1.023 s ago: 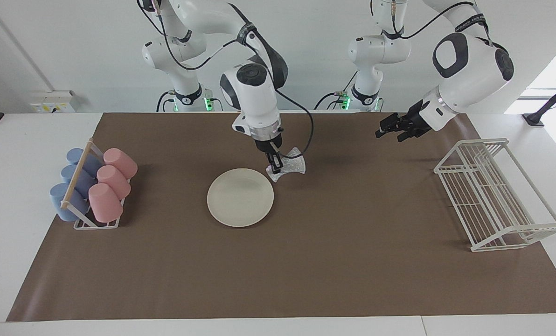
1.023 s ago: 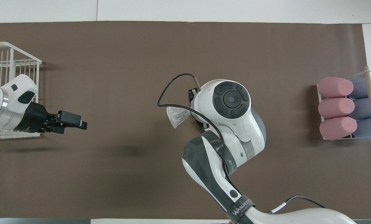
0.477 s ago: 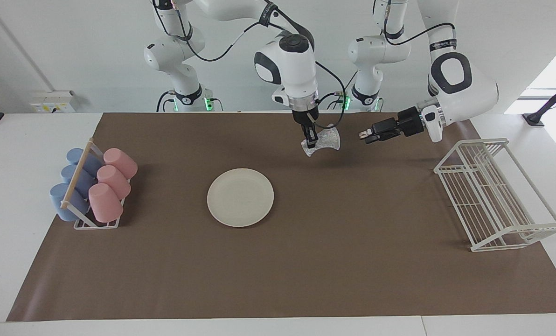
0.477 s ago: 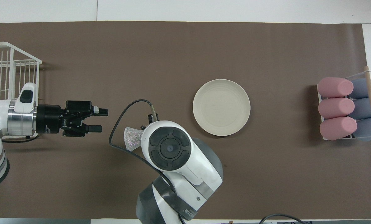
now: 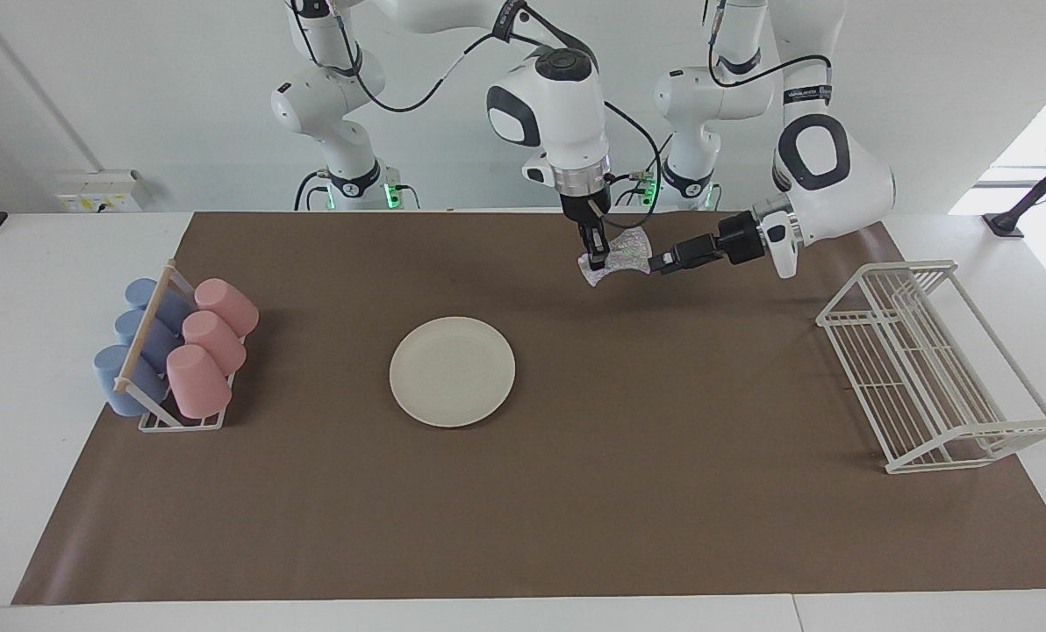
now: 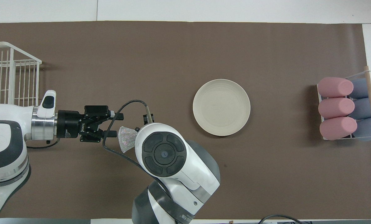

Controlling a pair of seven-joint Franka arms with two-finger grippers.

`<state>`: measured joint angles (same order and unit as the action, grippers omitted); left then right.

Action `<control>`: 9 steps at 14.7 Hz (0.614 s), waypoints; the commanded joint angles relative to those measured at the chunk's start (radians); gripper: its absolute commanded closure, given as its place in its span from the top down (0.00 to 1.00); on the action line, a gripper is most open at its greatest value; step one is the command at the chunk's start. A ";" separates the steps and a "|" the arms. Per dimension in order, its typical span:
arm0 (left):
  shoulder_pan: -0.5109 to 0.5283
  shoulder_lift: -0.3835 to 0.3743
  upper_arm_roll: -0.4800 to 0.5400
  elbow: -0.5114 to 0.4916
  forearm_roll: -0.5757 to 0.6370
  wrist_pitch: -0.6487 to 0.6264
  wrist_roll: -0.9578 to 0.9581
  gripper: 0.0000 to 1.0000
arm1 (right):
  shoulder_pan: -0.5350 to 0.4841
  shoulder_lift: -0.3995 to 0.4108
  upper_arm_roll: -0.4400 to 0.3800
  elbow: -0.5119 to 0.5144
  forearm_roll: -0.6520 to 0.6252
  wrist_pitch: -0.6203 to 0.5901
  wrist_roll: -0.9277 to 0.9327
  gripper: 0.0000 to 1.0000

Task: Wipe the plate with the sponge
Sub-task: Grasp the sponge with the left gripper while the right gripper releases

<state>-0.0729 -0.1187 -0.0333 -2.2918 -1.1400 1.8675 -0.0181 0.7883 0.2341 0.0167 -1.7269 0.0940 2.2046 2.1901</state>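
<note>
The cream-white plate [image 5: 452, 371] [image 6: 221, 107] lies flat and bare on the brown mat, near its middle. My right gripper [image 5: 592, 258] points down over the mat, toward the left arm's end from the plate, and is shut on the silvery sponge [image 5: 621, 253] [image 6: 125, 143], which hangs in the air. In the overhead view the right wrist hides that grip. My left gripper [image 5: 662, 262] [image 6: 117, 125] reaches in level from the wire rack's side. It is open, with its fingertips right at the sponge's free edge.
A rack of pink and blue cups [image 5: 176, 351] [image 6: 347, 109] stands at the right arm's end of the mat. A white wire dish rack [image 5: 927, 369] [image 6: 11, 74] stands at the left arm's end.
My right gripper has lifted the sponge from beside the plate and carried it toward the left arm's end. My left gripper has swung in toward the sponge and now reaches its edge.
</note>
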 commanded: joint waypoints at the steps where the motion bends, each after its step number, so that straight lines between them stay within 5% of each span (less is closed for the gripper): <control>1: -0.047 -0.021 0.007 -0.026 -0.026 0.030 -0.052 1.00 | -0.004 0.011 0.003 0.023 -0.017 -0.016 0.020 0.00; 5: -0.042 -0.022 0.009 -0.024 -0.026 -0.005 -0.069 0.82 | -0.004 0.011 0.003 0.023 -0.017 -0.017 0.020 0.00; 6: -0.042 -0.022 0.009 -0.026 -0.026 -0.010 -0.071 0.66 | -0.004 0.011 0.003 0.023 -0.019 -0.017 0.020 0.00; 8: -0.044 -0.022 0.009 -0.024 -0.026 -0.016 -0.089 0.08 | -0.006 0.011 0.003 0.023 -0.022 -0.017 0.020 0.00; 9: -0.044 -0.022 0.010 -0.024 -0.024 -0.024 -0.091 0.00 | -0.006 0.011 0.003 0.023 -0.022 -0.016 0.020 0.00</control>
<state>-0.1056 -0.1189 -0.0353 -2.2939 -1.1487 1.8614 -0.0918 0.7881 0.2344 0.0166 -1.7267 0.0914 2.2042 2.1901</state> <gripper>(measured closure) 0.454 0.899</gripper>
